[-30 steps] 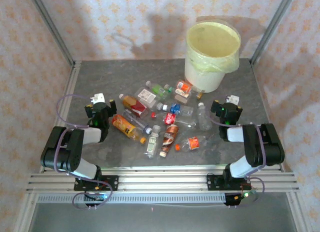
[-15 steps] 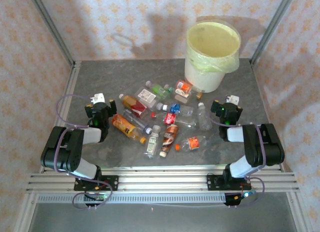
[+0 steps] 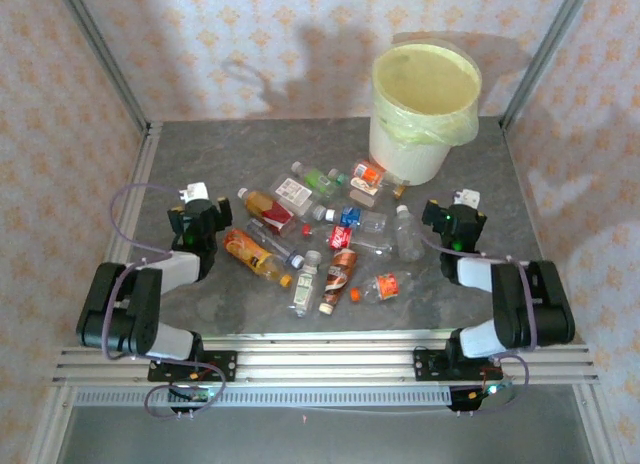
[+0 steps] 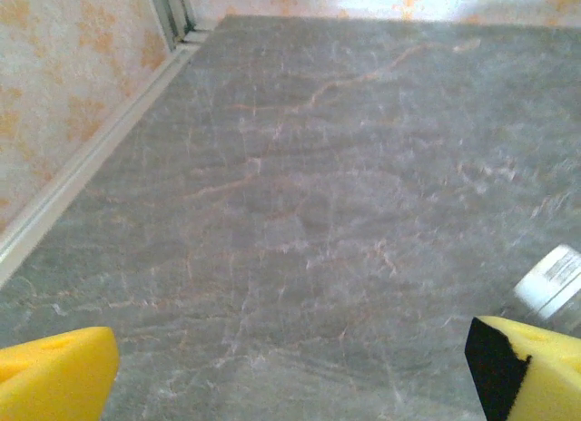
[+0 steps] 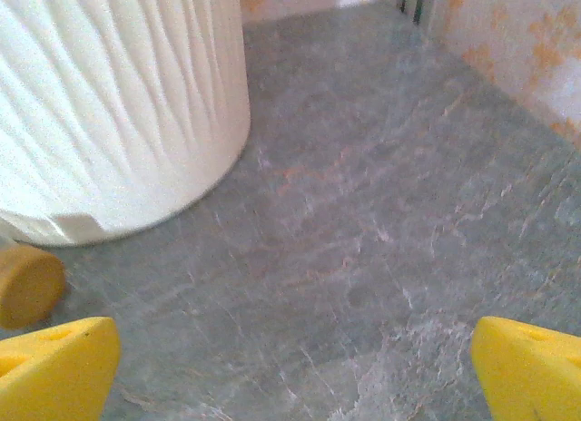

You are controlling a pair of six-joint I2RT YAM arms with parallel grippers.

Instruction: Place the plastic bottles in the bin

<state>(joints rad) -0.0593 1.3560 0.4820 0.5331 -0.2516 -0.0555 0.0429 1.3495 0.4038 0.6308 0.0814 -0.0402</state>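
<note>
The plastic bottles lie scattered on the grey table between my arms. Among them are an orange one [image 3: 256,256], an amber one with a red label [image 3: 268,207], a brown-labelled one [image 3: 341,273] and a clear one [image 3: 408,235]. The bin [image 3: 424,109], cream-white with a pale yellow-green liner, stands at the far right. My left gripper [image 3: 200,217] hangs open left of the pile, just beyond the orange bottle's far end. Its yellow pads [image 4: 54,376] frame bare table, with a white-labelled bottle end [image 4: 554,281] at the right edge. My right gripper [image 3: 452,218] is open beside the clear bottle, nothing between its pads [image 5: 531,374].
The bin's ribbed wall [image 5: 118,103] rises close ahead on the left of the right wrist view, with a round amber cap [image 5: 27,285] at its foot. Aluminium frame posts and patterned walls enclose the table [image 3: 200,154]. Bare table lies to the far left.
Both arms have shifted slightly, their elbows dropping a little toward the near edge. The left gripper has barely moved. No bottle has moved.
</note>
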